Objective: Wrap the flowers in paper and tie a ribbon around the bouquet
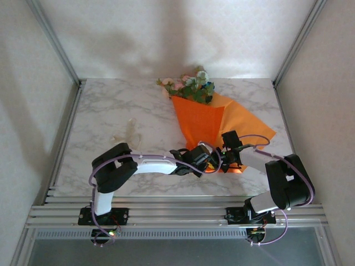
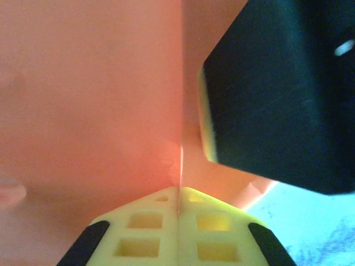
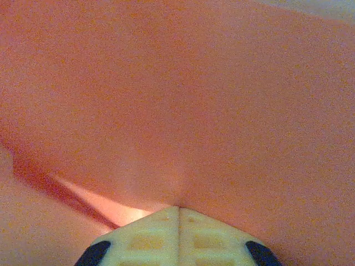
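Observation:
The bouquet lies on the marble table, with the flowers (pink, white and blue) at the far end. The orange paper is folded round them in a cone that narrows toward me. At the cone's near tip, my left gripper and right gripper meet. In the left wrist view, the left gripper is shut on a thin edge of the paper, with the right gripper's black body close beside it. My right gripper is shut on a pinch of the paper. The pale ribbon lies loose on the table to the left.
A flap of the paper spreads flat to the right of the cone. Metal frame posts and white walls close in the table on the left, right and far sides.

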Controlling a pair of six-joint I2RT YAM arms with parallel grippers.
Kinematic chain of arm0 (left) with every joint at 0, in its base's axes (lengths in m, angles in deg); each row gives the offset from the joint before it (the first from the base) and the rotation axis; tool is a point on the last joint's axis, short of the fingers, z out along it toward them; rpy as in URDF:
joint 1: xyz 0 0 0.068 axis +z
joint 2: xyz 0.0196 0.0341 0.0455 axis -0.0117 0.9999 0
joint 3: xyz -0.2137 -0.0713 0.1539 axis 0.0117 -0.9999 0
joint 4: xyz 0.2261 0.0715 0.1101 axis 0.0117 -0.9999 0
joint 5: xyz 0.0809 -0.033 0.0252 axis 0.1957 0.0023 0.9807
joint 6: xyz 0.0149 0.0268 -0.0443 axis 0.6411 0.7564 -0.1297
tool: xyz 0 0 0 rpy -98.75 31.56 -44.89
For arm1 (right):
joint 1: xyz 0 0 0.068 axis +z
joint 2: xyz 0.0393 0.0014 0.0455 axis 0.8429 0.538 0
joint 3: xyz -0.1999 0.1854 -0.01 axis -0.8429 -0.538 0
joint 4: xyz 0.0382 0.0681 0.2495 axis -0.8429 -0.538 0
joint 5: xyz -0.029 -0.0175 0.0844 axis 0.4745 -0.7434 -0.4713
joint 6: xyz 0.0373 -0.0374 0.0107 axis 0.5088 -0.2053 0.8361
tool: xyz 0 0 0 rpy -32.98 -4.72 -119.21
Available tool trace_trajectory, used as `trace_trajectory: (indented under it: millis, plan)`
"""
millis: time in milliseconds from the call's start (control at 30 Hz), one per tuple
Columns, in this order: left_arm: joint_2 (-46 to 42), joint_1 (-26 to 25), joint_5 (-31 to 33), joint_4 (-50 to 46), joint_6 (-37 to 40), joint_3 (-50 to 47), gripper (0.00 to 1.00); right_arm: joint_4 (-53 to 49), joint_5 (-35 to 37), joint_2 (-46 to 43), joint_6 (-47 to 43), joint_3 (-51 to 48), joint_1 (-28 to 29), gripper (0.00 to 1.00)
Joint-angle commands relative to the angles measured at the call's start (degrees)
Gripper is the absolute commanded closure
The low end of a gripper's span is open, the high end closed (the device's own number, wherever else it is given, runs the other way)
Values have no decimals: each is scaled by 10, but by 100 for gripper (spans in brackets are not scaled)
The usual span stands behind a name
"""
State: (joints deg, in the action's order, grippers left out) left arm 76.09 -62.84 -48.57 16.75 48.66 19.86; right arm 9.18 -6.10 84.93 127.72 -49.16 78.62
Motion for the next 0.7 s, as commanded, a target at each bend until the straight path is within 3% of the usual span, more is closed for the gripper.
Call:
trace_trajectory:
  millis: [0, 333, 500, 667]
  plan:
    - [25, -6, -14, -11, 1, 6, 100, -64, 32, -25, -25, 20, -4, 90]
    - [56, -7, -21, -17, -10, 6, 100, -189, 112, -129, -94, 104, -45, 68]
    - [54, -7, -20, -19, -9, 8, 100, -156, 74, -98, -115, 128, -51, 57]
    - [51, -7, -19, -22, -8, 7, 100, -85, 26, -43, -95, 118, -50, 55]
